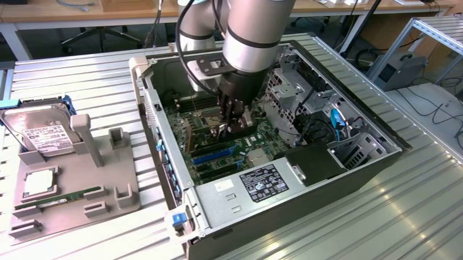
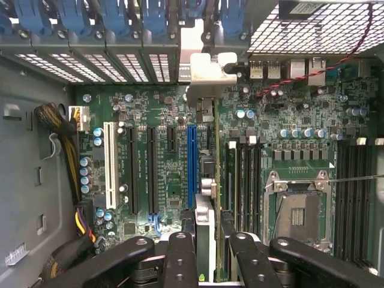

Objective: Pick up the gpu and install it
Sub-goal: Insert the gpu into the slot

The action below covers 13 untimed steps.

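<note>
The gripper [image 2: 209, 252] clamps the flat green gpu [image 2: 207, 180] over the motherboard [image 2: 156, 150].

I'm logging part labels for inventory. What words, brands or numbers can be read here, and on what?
None can be read.
Hard drive label: print too small.
Power supply sticker: print and marks too blurred.
Motherboard silkscreen: too small.
</note>
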### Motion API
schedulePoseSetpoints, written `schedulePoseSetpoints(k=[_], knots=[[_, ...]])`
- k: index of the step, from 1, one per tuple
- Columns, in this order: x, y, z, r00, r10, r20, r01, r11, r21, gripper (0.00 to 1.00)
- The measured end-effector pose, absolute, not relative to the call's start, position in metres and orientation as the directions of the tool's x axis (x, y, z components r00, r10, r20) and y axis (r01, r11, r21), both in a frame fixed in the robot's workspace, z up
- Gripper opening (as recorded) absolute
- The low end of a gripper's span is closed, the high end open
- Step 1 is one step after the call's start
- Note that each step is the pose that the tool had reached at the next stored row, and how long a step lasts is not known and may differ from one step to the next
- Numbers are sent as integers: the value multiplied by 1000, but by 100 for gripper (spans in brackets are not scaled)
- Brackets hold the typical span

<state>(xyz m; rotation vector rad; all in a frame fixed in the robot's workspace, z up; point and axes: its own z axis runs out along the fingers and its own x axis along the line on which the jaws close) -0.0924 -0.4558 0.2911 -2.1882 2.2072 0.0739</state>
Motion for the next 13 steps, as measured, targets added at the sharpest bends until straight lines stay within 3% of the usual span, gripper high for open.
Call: schedulePoseSetpoints(k=[13], knots=[[-94, -459, 291, -9, -998, -57, -1000, 8, 11, 27]])
